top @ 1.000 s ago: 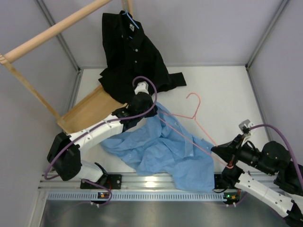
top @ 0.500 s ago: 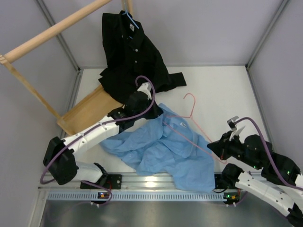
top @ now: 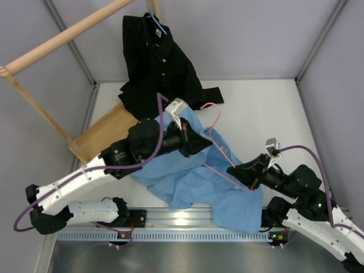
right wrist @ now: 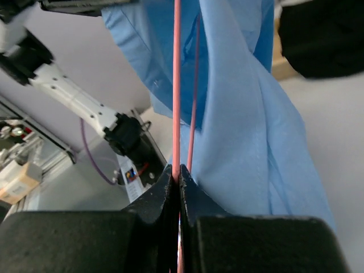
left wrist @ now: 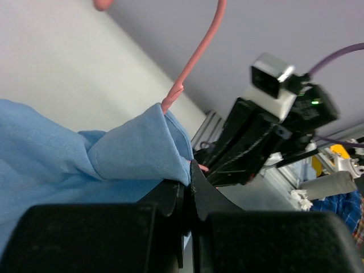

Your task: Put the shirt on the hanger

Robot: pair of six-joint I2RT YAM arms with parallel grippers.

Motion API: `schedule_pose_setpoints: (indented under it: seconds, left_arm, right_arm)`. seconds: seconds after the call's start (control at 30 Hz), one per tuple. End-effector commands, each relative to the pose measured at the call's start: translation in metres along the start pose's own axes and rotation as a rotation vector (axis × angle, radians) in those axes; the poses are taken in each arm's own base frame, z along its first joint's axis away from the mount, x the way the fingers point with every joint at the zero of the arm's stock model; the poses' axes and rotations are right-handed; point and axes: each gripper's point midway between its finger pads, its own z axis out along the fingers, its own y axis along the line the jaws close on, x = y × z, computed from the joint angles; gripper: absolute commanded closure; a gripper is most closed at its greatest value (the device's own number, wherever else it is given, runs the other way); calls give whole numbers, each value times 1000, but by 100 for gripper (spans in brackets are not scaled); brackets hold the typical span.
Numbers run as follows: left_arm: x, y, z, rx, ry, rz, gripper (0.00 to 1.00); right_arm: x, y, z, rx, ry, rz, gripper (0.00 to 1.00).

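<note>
My left claw (left wrist: pixel 187 183) is shut on a fold of the shirt (top: pixel 187 182), pinching the light blue cloth between its tips. My right claw (right wrist: pixel 177 170) is clamped on a thin bar of the hanger (right wrist: pixel 176 85), with blue cloth draped close against the wire on one side.

The two claws face each other across the bunched cloth, just on the near side of the black shirt (top: pixel 159 68). The shirt is crumpled on the table (top: pixel 267 114) below the black shirt's hem. The hanger's pink hook pokes out just beside the black shirt's trailing sleeve.

My left arm lies across the cloth and covers part of it. The black shirt hangs on a blue hanger (top: pixel 157 24) from a wooden rail (top: pixel 62 37). Its lower part spills onto a wooden tray (top: pixel 105 133).
</note>
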Motion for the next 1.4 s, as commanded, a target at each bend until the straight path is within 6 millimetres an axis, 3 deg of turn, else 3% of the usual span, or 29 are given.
schedule_pose_setpoints:
  seconds: [0.0,0.13,0.23,0.33,0.37,0.43,0.5,0.57,0.67,0.73,0.8,0.83,0.93,0.97,1.03,1.07,1.17,1.23,1.3,1.37]
  left_arm:
    - [-44,-49,-36,122,-129,54,100]
    - [-51,-61,-43,160,-143,91,100]
    - [-42,-54,-38,146,-117,96,100]
    - [-22,-23,-27,38,-88,84,100]
    - [-25,1,-26,-78,-132,74,100]
    - [-11,37,-27,-230,-117,71,100]
    - [-9,54,-27,-311,-117,88,100]
    - [2,49,-19,-273,-48,123,100]
    - [7,27,-5,-166,27,172,100]
    - [14,3,-3,-38,92,200,100]
    - [24,-5,-1,2,151,214,100]
    - [21,-8,-3,8,153,233,97]
    - [24,-5,-11,-9,181,281,67]
    - [17,-7,-18,-9,160,297,54]
    - [5,0,-29,-54,127,361,13]
    - [-9,-5,-40,-60,83,388,6]
    - [-47,7,-58,-178,-26,510,2]
    - [-77,1,-70,-209,-100,612,2]
    - [-106,-4,-75,-258,-166,668,2]
    - [-117,-4,-66,-279,-160,754,2]
  right_arm:
    - [-66,55,-7,-255,-278,-71,100]
    - [-69,81,-10,-403,-292,-123,100]
    - [-71,77,-5,-375,-278,-134,100]
    - [-71,57,-4,-267,-298,-145,100]
    - [-71,55,-7,-262,-315,-147,100]
    - [-68,51,-14,-255,-344,-153,100]
    - [-62,44,-14,-231,-346,-164,100]
    - [-56,37,-11,-214,-335,-164,100]
    - [-52,31,-1,-198,-330,-161,100]
    - [-47,26,5,-190,-324,-156,100]
    - [-49,17,8,-147,-342,-154,100]
    - [-51,15,7,-131,-354,-151,100]
    - [-51,11,4,-118,-378,-151,100]
    - [-49,9,4,-116,-377,-151,100]
    - [-50,11,1,-130,-396,-151,100]
    - [-45,9,2,-131,-394,-149,100]
    - [-42,9,0,-152,-419,-143,100]
    - [-44,11,-2,-170,-447,-140,100]
    - [-39,9,-1,-174,-447,-140,100]
    - [-38,9,-2,-181,-455,-139,100]
